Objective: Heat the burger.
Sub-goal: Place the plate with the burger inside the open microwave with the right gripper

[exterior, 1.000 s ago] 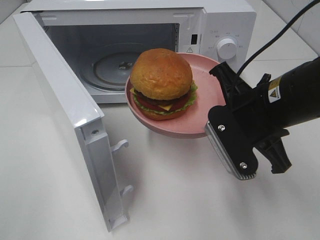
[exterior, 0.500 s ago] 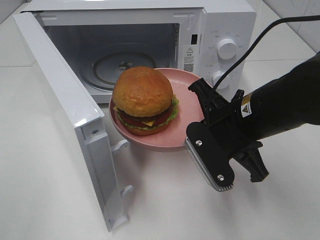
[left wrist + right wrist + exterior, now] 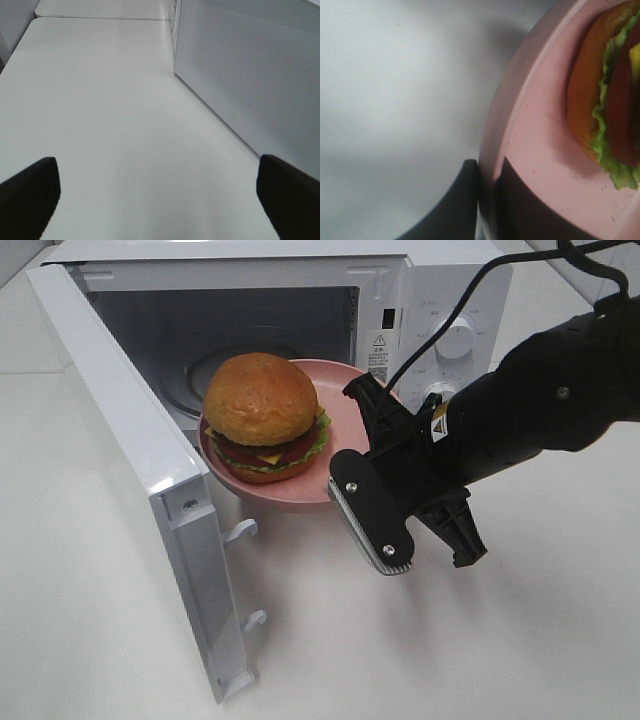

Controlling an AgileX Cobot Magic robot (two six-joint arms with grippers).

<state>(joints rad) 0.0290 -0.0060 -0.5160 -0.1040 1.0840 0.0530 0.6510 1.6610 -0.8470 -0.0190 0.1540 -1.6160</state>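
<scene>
Burger (image 3: 262, 415) at the threshold: riding on the left part of a pink plate (image 3: 345, 410), it hangs in the air at the mouth of the white microwave (image 3: 440, 290), partly across the front sill and not yet down on the glass turntable (image 3: 195, 375) inside. The right gripper (image 3: 345, 468) is clamped on the plate's near-right rim, one finger above and one below, and carries the whole load; nothing touches the burger itself. The left gripper (image 3: 160, 197) stands well off to the left with its jaws spread wide and nothing between them, over the bare white table (image 3: 100, 640) on the outer side of the swung-open door (image 3: 130, 460). By the look of it the job is about half done — door open, food lifted and brought to the cavity. What is left, as I judge it, is to slide the plate fully in, set it on the turntable, let go and back the arm out, shut the door and turn the dial (image 3: 455, 337). The burger sits upright, domed bun on top, with patty, cheese and lettuce stacked beneath; being round it faces no particular way, and its long axis runs up through the layers — close to vertical, any slight lean with the plate too small to call.
</scene>
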